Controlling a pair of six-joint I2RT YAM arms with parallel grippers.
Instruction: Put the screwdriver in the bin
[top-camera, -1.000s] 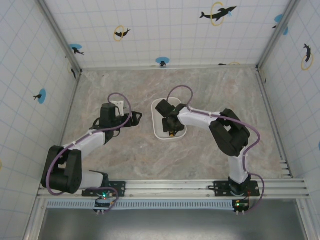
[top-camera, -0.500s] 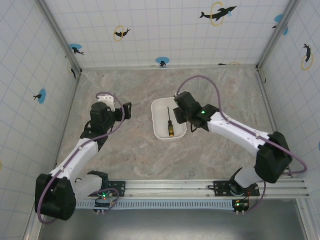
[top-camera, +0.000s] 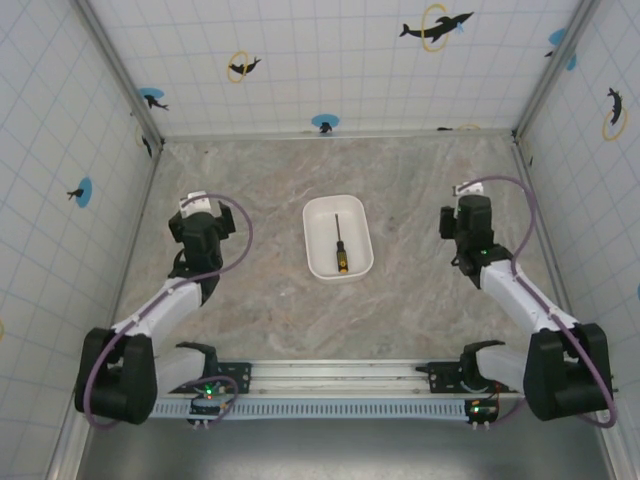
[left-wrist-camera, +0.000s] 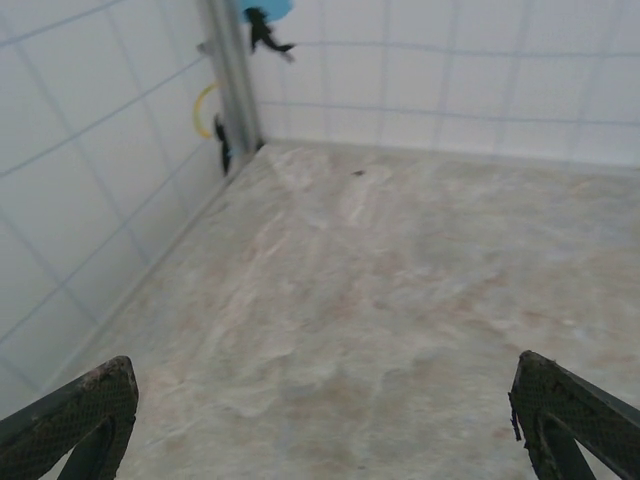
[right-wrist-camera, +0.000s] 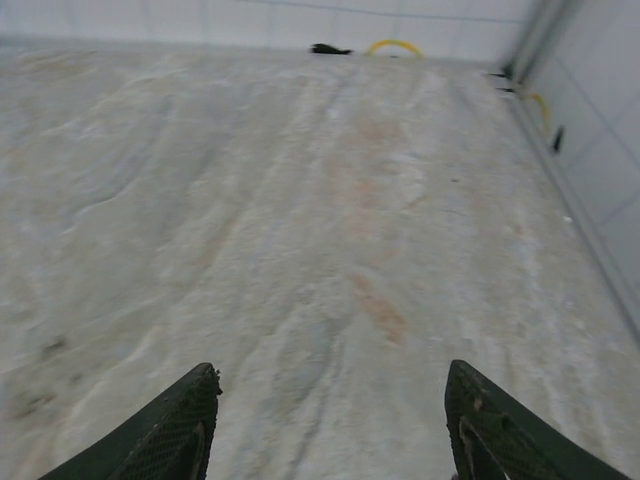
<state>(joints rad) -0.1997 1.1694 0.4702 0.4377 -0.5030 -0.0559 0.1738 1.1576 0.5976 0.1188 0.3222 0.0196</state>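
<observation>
The screwdriver, with a thin dark shaft and a yellow-orange handle, lies lengthwise inside the white bin at the middle of the table, handle toward the near edge. Nothing touches it. My left gripper is well to the left of the bin, drawn back near the left wall. In the left wrist view it is open wide over bare table. My right gripper is well to the right of the bin. Its own view shows it open, with bare table between the fingers.
The marbled tabletop is walled by white tiled panels with dolphin stickers. A metal corner post stands ahead of the left gripper. The right wall's base runs beside the right gripper.
The right arm let go of the screwdriver in the bin and swung away to the right. The left arm pulled back toward the left wall.
</observation>
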